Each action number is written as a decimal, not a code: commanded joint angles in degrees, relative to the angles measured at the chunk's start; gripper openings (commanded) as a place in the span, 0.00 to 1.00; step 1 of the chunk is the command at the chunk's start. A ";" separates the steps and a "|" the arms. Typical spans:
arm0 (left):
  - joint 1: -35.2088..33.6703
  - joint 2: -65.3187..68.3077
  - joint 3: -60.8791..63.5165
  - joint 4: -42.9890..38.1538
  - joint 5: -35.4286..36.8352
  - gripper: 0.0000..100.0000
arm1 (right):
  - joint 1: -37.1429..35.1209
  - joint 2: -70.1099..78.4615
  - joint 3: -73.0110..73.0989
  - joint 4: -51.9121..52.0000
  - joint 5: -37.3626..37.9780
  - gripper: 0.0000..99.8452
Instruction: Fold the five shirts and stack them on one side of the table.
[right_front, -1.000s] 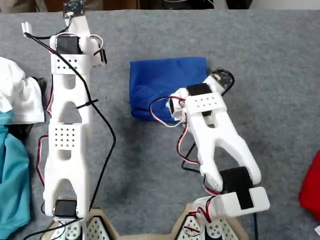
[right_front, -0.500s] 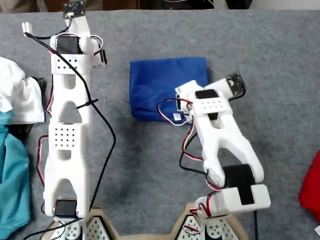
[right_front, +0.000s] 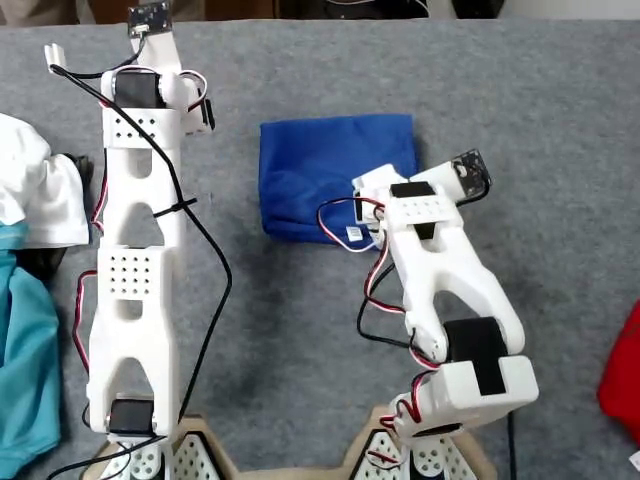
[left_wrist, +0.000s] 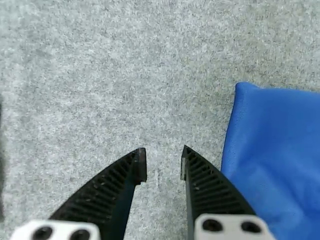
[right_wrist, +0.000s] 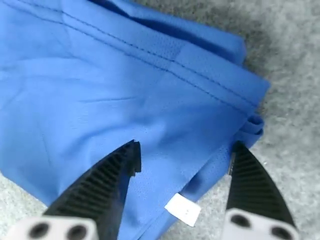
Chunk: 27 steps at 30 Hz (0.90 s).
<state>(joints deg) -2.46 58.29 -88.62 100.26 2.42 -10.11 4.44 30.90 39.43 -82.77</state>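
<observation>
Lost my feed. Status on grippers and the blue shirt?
Left gripper open over table. Right gripper open over blue shirt, near its corner. Nothing in the way.

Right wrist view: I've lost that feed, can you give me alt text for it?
The right gripper is open over a corner of the folded blue shirt, one finger above the cloth, the other at its edge. A small white tag on the shirt's edge lies between them, with grey table beyond.

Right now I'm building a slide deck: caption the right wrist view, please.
Open right gripper poised over a folded blue shirt on the gray table.
</observation>
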 joint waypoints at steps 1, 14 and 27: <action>0.44 -0.57 0.00 0.53 -0.35 0.13 | 0.92 -0.13 0.04 -0.79 -0.62 0.29; 0.44 -0.48 0.00 0.53 -0.35 0.13 | 0.92 -0.04 0.13 -0.79 0.97 0.27; 0.44 -0.48 0.09 0.53 -0.35 0.13 | 2.59 6.20 -0.57 -7.21 7.65 0.01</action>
<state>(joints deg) -2.46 58.29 -88.62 100.26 2.42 -8.26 11.74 30.90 34.07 -75.91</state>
